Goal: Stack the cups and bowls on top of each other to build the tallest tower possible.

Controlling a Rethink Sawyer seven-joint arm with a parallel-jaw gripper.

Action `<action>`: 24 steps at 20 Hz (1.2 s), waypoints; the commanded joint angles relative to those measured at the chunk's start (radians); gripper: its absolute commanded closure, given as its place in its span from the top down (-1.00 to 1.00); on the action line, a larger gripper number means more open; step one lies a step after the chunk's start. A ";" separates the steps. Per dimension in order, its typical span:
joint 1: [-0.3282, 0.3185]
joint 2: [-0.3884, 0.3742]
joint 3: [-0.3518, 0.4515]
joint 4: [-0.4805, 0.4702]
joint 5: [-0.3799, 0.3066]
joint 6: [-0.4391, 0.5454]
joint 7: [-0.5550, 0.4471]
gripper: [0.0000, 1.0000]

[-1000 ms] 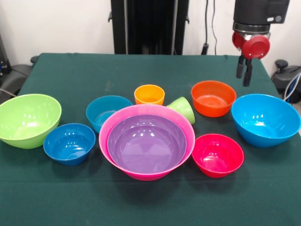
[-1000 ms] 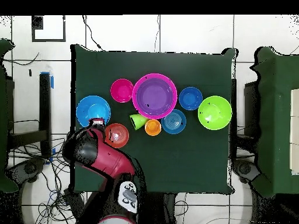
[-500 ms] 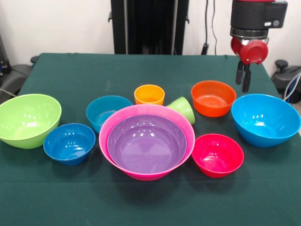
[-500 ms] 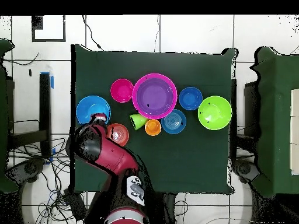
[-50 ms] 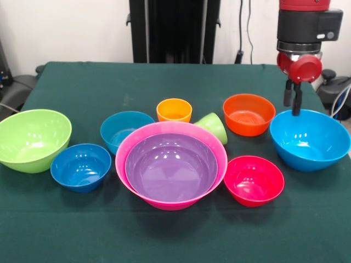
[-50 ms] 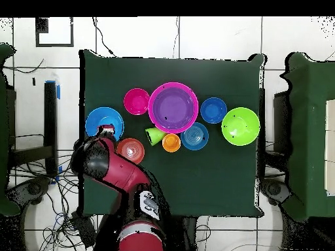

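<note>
Front view shows the hand [image 5: 293, 101] wide open, empty, above the sky-blue bowl [image 5: 310, 139]; overhead, the arm [image 6: 114, 171] hides it

**Two fixed views, one table**

Front view: camera low, close across the green-clothed table [image 5: 66, 82], angled slightly down. Cloth fills most of the frame; wall and a black column [image 5: 174, 30] run along 12 o'clock. Arm [image 5: 306, 27] enters at 1 o'clock. Big pink bowl [image 5: 171, 172] just below centre, near the lens.

Overhead view: camera high, looking straight down, farther off. Whole table [image 6: 196, 183] plus tiled floor [image 6: 216, 36] all round. Arm [image 6: 118, 173] comes in from 7 o'clock.

Shared: most of the tabletop and all bowls. Views are turned half round: sky blue bowl [image 5: 310, 139] sits at 3 o'clock in front, at 9 o'clock [image 6: 104, 123] overhead.
</note>
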 commanded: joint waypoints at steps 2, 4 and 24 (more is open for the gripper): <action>-0.009 0.083 0.134 -0.043 -0.023 -0.077 0.233 1.00; -0.017 0.092 0.146 -0.044 -0.035 -0.093 0.238 1.00; -0.059 0.156 0.176 -0.035 -0.096 -0.167 0.224 1.00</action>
